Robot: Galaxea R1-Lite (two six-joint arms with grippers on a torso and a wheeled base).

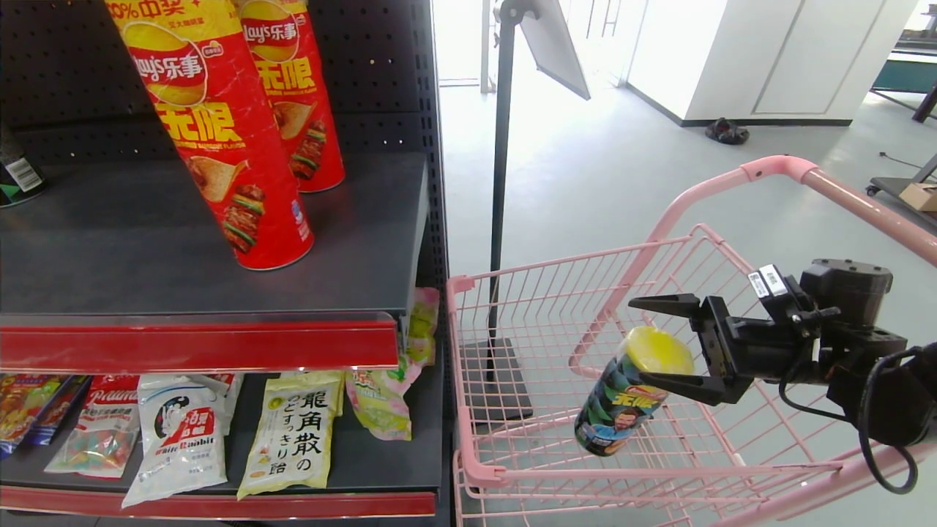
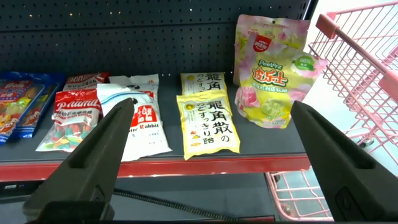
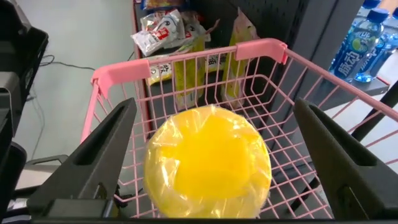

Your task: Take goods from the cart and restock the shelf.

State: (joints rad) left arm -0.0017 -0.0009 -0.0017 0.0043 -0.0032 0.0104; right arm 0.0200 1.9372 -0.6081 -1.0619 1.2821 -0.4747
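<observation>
Head view, item one: my right gripper (image 1: 670,348), fingers spread apart, sat astride the top of a chip can (image 1: 629,395), one finger on each side of its yellow lid and neither clamped on it. Item two: the chip can, dark with a yellow lid, leaned tilted inside the pink cart (image 1: 659,241), which stood just beside the shelf (image 1: 110,256). Right wrist view: the yellow lid (image 3: 208,162) lay between my two fingers with a gap at either side and the cart's wire basket (image 3: 186,59) beyond it. Item three: two red chip cans (image 1: 219,146) stood upright on the upper board. Left wrist view: my left gripper (image 2: 212,106), fingers wide apart and empty, faced the lower shelf (image 2: 261,140), where a white packet (image 2: 140,115), a yellow packet (image 2: 208,121) and a green pouch (image 2: 273,74) sat side by side.
</observation>
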